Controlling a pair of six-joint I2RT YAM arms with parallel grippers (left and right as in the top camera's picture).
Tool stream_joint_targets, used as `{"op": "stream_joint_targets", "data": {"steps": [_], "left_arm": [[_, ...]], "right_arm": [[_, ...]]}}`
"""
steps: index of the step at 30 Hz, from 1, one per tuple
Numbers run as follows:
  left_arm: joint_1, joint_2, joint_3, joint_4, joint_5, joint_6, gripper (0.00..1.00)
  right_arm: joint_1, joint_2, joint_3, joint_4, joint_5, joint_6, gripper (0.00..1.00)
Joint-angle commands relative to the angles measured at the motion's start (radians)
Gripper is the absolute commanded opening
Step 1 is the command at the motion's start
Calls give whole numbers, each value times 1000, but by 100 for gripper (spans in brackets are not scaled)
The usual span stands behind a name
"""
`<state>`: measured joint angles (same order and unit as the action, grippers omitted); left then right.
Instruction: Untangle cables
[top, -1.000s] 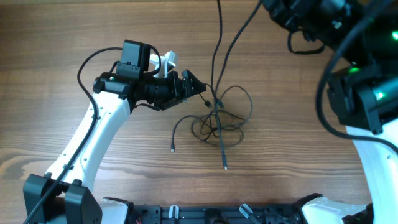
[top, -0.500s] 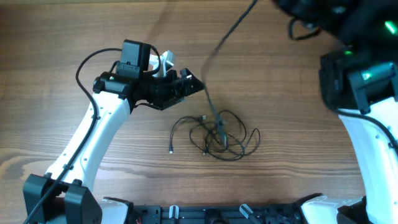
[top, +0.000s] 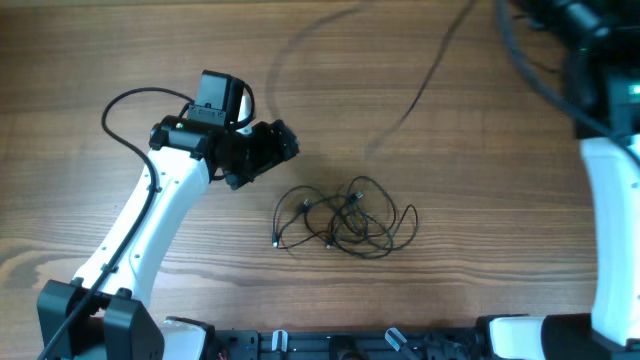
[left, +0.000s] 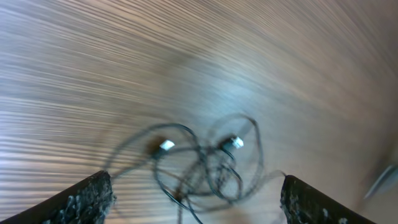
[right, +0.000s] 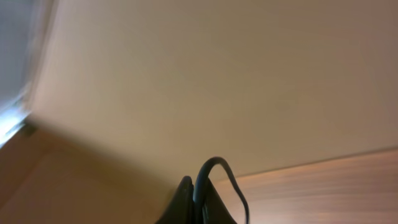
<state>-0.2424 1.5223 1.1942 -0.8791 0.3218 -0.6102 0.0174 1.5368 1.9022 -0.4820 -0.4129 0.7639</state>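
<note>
A tangle of thin black cables (top: 345, 220) with small plug ends lies on the wooden table, right of and below my left gripper (top: 283, 143). In the left wrist view the tangle (left: 199, 165) lies between and beyond the wide-open, empty fingers (left: 196, 196), with two silver plugs showing. One long cable (top: 420, 85) hangs blurred in the air toward the top right. My right gripper (right: 198, 200) is shut on this black cable (right: 219, 167), raised high and outside the overhead view.
The right arm's white link and black body (top: 610, 170) fill the right edge. The left arm (top: 150, 220) crosses the left side, with its own thick black cable looping above it. Black fixtures line the table's front edge (top: 340, 345).
The right gripper has come down and moved sideways, still out of the overhead view, pulling one long cable away. The tangle has settled lower on the table. My left gripper has drawn back to the left.
</note>
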Motion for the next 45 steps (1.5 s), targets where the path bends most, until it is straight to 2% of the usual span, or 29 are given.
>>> {"op": "stream_joint_targets", "data": {"steps": [1,4,7,17,20,26,35,36,39,43,44,45], "left_arm": [[16,-2,1,-10,-204,-71,90],[25,-2,1,-10,-234,-100,98],[26,-2,1,25,-187,-105,100],[26,-2,1,294,301,-101,98],[26,-2,1,362,378,-103,95],[57,-2,1,396,403,-161,93],[154,-2,1,278,403,-160,94],[170,-2,1,268,403,-157,95],[192,-2,1,263,403,-157,94],[212,-2,1,253,400,-157,94],[216,-2,1,245,393,-157,94],[218,-2,1,235,383,-157,95]], "right_arm": [[-158,-16,11,-66,37,21,4],[-230,-15,9,-137,5,-5,4],[-241,-11,9,-198,-51,-111,4],[-120,73,8,-316,-247,-296,4],[-65,115,8,-331,-251,-303,4],[57,232,8,-296,-251,-306,4],[230,409,8,-183,-251,-262,4],[270,439,8,-169,-251,-257,5],[334,482,8,-151,-250,-241,18],[417,510,8,-116,-249,-241,22],[429,510,9,-106,-249,-240,34],[437,508,9,-94,-250,-240,51]]}}
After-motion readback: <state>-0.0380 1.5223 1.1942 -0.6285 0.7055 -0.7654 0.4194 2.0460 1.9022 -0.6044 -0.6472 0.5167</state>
